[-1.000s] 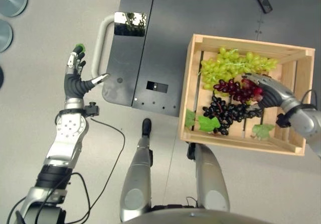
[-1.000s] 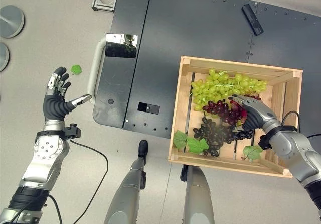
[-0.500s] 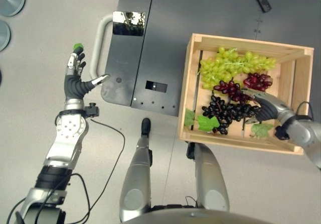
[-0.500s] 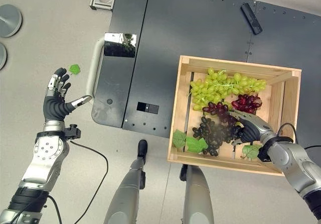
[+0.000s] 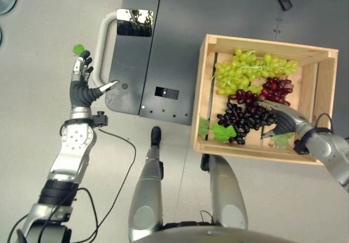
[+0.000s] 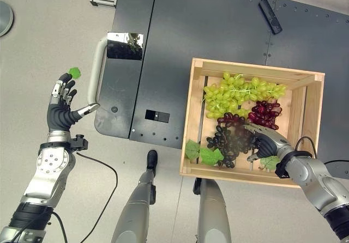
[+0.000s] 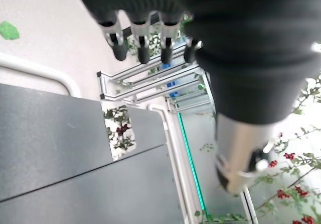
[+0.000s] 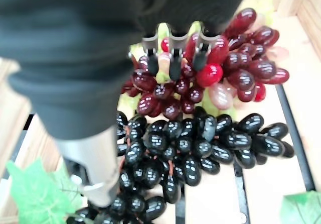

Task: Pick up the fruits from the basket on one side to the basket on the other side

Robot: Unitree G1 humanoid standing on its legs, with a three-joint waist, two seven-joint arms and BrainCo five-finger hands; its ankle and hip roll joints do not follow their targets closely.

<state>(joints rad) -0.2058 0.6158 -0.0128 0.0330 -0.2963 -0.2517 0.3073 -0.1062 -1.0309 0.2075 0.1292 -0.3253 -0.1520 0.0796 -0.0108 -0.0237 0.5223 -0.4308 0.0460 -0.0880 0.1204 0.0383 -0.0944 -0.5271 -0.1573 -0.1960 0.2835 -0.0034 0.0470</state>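
Nearest the robot, the right hand (image 6: 260,143) lay low inside the wooden crate (image 6: 188,128), by its near right corner. Its fingers (image 8: 173,63) reached out fairly straight and relaxed over the fruit, the thumb (image 8: 93,171) set apart beside the black grapes (image 6: 226,139); they closed on nothing. A green leaf (image 6: 269,163) lay on the crate floor just beside that hand, and two more leaves (image 6: 203,153) sat at the near left corner of the crate.

The black grapes lay in the near middle of the crate, touching the hand. Just beyond them were dark red grapes (image 6: 233,120), and a brighter red bunch (image 6: 264,114) lay toward the right wall. The green grapes (image 6: 232,95) stretched across the far side of the crate, touching the red ones.

The crate rested on a dark metal platform (image 6: 174,41) on the floor. A pale handle (image 6: 96,77) curved off the platform's left edge. A small black bar (image 6: 270,16) lay near its far right edge.

Well apart on the left, the left hand (image 6: 61,109) was held over the grey floor (image 6: 32,52) with fingers spread straight and empty. A small green leaf (image 6: 74,72) lay on the floor just past its fingertips.
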